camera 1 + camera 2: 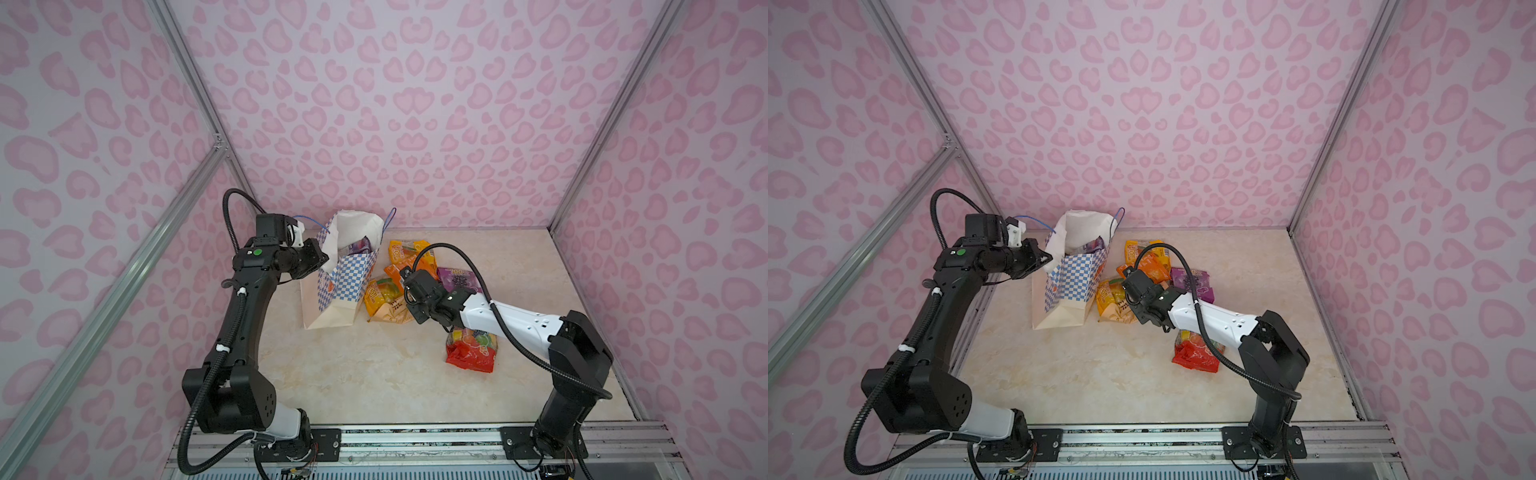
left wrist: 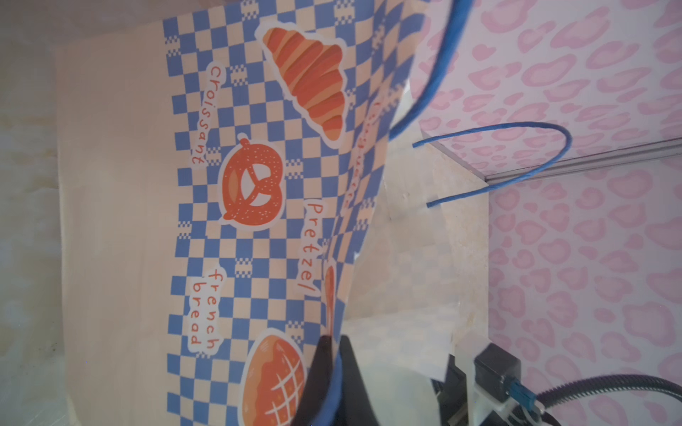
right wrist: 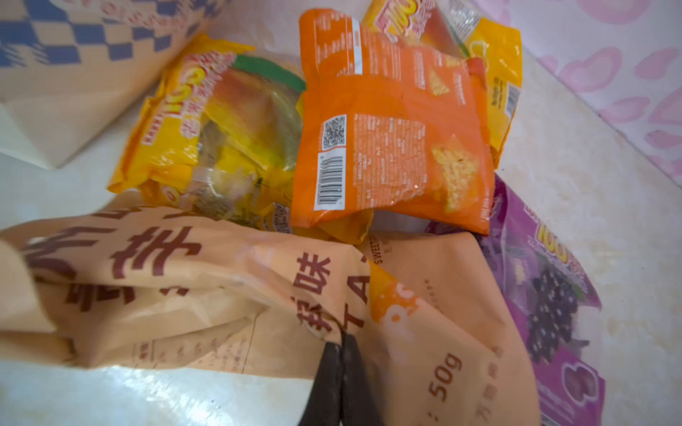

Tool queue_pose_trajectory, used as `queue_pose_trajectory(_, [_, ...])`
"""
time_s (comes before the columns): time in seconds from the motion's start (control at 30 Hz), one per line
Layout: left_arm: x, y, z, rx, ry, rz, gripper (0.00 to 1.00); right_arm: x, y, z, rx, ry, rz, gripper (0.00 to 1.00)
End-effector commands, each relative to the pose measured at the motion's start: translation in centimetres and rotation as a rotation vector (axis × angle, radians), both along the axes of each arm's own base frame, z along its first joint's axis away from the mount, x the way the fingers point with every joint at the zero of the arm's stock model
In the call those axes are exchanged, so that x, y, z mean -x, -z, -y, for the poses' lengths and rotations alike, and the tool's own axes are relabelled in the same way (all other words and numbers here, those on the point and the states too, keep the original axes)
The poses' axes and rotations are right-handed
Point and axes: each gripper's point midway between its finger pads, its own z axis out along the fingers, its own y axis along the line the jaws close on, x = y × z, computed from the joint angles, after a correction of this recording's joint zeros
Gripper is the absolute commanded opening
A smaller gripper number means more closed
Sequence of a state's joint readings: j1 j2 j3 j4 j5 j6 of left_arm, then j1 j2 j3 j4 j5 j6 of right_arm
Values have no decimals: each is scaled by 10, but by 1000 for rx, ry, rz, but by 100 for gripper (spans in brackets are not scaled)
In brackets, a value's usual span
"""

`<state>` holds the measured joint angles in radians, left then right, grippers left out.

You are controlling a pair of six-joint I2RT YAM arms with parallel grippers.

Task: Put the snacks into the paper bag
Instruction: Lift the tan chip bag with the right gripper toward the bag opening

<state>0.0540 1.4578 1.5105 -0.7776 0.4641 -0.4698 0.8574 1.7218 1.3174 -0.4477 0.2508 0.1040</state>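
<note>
Cream paper with a blue-and-white checked band makes up the paper bag [image 1: 340,291], which is seen standing open at the back left of the table [image 1: 374,382] in both top views. A purple packet [image 1: 359,246] is seen inside its mouth. The rim of the bag is pinched by the left gripper [image 2: 334,354], whose fingers are pressed together on the paper.

Just beside the bag, on its right, the other snacks are piled. A yellow packet [image 3: 206,121] is laid nearest to the bag, and an orange packet [image 3: 391,129] is laid partly over it. A grape packet [image 3: 546,287] is placed on the far side of the pile, and the tan chip bag [image 3: 166,287] is nearest to the right arm.

The tan chip bag is gripped by the right gripper [image 3: 341,350], the jaws being closed on a fold of its film. A red packet [image 1: 469,355] is found apart from the pile, partly hidden under the right arm.
</note>
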Motion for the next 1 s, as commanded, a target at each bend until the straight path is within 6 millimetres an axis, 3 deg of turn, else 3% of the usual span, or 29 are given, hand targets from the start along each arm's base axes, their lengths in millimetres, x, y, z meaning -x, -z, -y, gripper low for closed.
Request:
queue_pose_trajectory(0.0, [11, -23, -18, -70, -62, 45, 6, 18, -41, -19, -133, -53, 7, 0])
queue_pose_trajectory(0.07, [18, -25, -26, -105, -81, 52, 7, 30, -71, -27, -218, -98, 13, 0])
queue_pose_trajectory(0.23, [25, -9, -22, -99, -53, 23, 6, 52, -161, -38, -465, -185, 82, 0])
queue_pose_trajectory(0.4, [31, 5, -25, -120, -66, -5, 6, 48, -246, -34, -638, -162, 198, 0])
queue_pose_trajectory(0.73, [38, 9, -18, -76, -49, 19, 6, 30, -340, -65, -1088, -131, 242, 0])
queue_pose_trajectory(0.83, [38, 4, -22, -79, -81, 31, 5, 25, -353, -86, -1201, -161, 222, 0])
queue_pose_trajectory(0.97, [43, 13, -39, -79, -193, 5, 6, 21, -363, -118, -1286, -210, 215, 0])
